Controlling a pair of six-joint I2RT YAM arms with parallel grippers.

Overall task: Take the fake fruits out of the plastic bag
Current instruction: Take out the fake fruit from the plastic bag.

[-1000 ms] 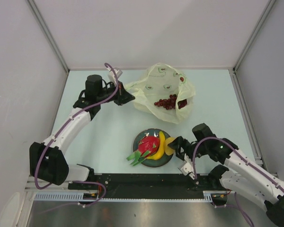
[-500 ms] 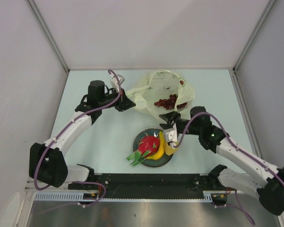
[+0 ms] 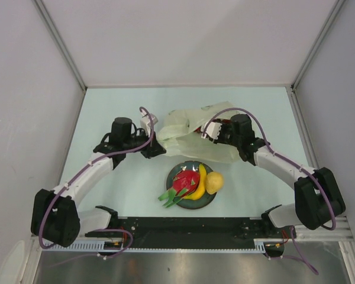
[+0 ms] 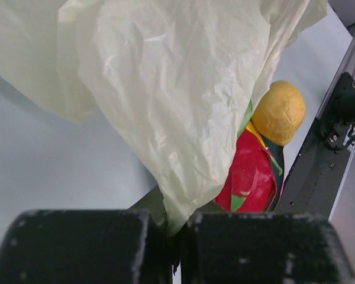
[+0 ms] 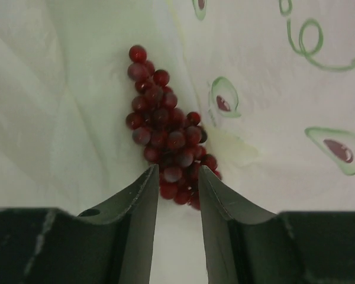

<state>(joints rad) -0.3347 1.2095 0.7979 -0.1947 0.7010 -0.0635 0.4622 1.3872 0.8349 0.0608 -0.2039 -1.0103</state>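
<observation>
**Fruit removal, late stage.** The left pincer (image 4: pixel 170 232) is clenched on an edge of the bag (image 4: pixel 165 89), which drapes away ahead of it. Past the film, ahead and to the right of this pincer, lie the lemon (image 4: pixel 278 112) and the dragon fruit (image 4: pixel 248 177). In the overhead view, these two and the banana (image 3: pixel 200 184) rest on the plate (image 3: pixel 173 174), outside the bag and nearer the arm bases than either pincer. The right pincer (image 5: pixel 176 192) sits inside the bag with its jaws parted, still short of the grapes (image 5: pixel 163 139). The bunch extends straight ahead of the tips on the inner film, and no firm grip is evident. Judged progress: three of four fruits are out. The grapes are yet to be pinched, lifted clear and set on the plate or tabletop (image 3: pixel 248 189).
</observation>
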